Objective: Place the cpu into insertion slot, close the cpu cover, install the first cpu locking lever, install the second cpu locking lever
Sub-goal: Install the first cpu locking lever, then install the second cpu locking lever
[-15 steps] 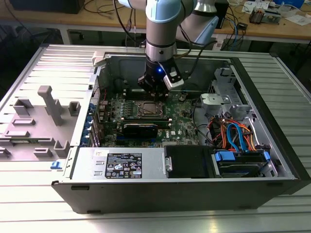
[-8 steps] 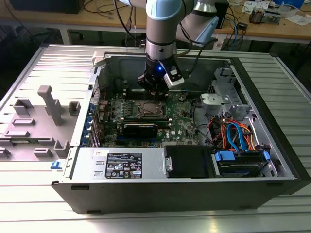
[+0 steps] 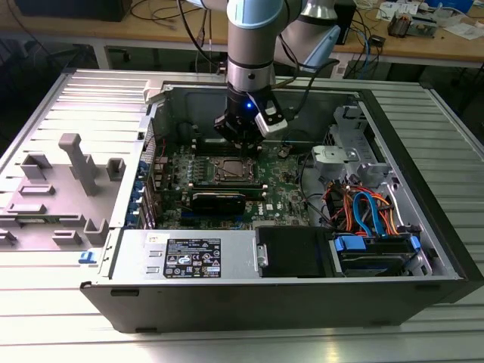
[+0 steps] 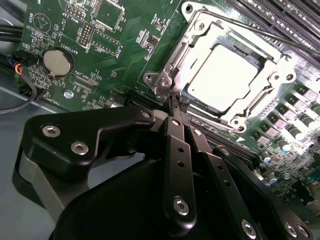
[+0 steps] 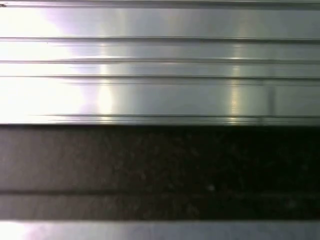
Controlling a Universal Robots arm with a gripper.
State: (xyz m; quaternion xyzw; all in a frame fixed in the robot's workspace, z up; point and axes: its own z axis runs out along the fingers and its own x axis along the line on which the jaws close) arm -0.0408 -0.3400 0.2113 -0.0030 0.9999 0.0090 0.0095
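The cpu (image 4: 222, 75) sits in the slot (image 4: 240, 122) under the cover (image 4: 197, 37); the clenched end effector (image 4: 173, 102) (empty, beside the cover) could scrape the board if lowered off-line.

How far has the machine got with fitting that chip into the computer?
The cpu already lies in the slot, and the cover looks closed around it. The gripper, jaws together and holding nothing, sits at the socket's corner. One thin lever shows along the socket; whether either lever is locked I cannot tell.
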